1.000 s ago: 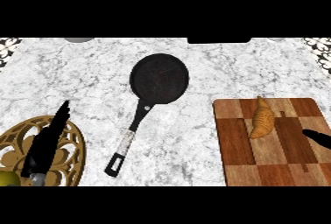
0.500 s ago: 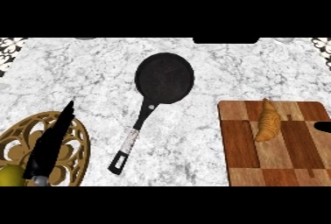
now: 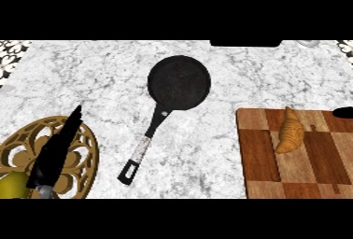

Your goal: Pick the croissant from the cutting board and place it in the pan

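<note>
A golden croissant (image 3: 289,133) lies lengthwise on the wooden cutting board (image 3: 262,161) at the right. The black pan (image 3: 179,83) rests on the marble counter at centre, nothing in it, with its handle (image 3: 141,151) running down-left. Only a black tip of my right hand (image 3: 342,111) shows at the right edge, over the board's far corner and apart from the croissant. At the lower left my left hand (image 3: 59,147) stays open with straight fingers pointing up.
A golden openwork bowl (image 3: 21,135) sits under my left hand, with a yellow fruit (image 3: 10,184) at its near side. A black object (image 3: 244,43) and a small white one (image 3: 309,43) stand at the counter's far edge.
The tip of my right hand has slid along the board's right side toward its far corner. The croissant, the pan and my left hand have stayed where they were.
</note>
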Controlling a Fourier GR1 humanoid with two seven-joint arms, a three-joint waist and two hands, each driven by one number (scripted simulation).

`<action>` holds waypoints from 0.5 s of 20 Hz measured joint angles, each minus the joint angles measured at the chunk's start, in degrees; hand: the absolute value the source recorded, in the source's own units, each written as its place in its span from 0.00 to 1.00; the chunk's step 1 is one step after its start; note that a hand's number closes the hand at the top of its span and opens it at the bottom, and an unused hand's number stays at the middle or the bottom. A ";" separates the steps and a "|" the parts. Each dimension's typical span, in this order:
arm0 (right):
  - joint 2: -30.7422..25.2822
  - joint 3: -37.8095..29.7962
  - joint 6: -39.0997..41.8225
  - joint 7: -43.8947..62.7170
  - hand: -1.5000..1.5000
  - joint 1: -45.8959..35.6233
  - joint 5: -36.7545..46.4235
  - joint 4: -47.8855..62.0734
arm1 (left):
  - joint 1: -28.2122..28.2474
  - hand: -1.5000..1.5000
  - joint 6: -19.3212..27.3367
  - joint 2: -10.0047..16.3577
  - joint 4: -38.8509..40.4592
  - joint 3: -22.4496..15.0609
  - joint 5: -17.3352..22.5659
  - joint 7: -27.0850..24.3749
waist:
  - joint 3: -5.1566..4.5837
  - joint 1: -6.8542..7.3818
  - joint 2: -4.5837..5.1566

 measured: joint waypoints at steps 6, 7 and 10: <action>0.96 4.36 5.10 1.53 0.00 -5.08 -1.95 5.22 | 0.55 0.50 -0.47 -1.28 0.82 0.45 -0.52 -1.37 | 0.00 0.10 0.08; 0.95 5.19 6.26 1.84 0.00 -6.15 -2.38 6.50 | 0.64 0.50 -0.58 -1.10 0.15 0.30 -0.75 -0.94 | 0.00 0.36 0.11; 1.66 7.68 8.76 2.82 0.00 -8.85 -3.81 9.21 | 0.13 0.50 -0.68 -1.33 0.42 0.74 -0.93 -0.60 | -0.01 0.45 0.14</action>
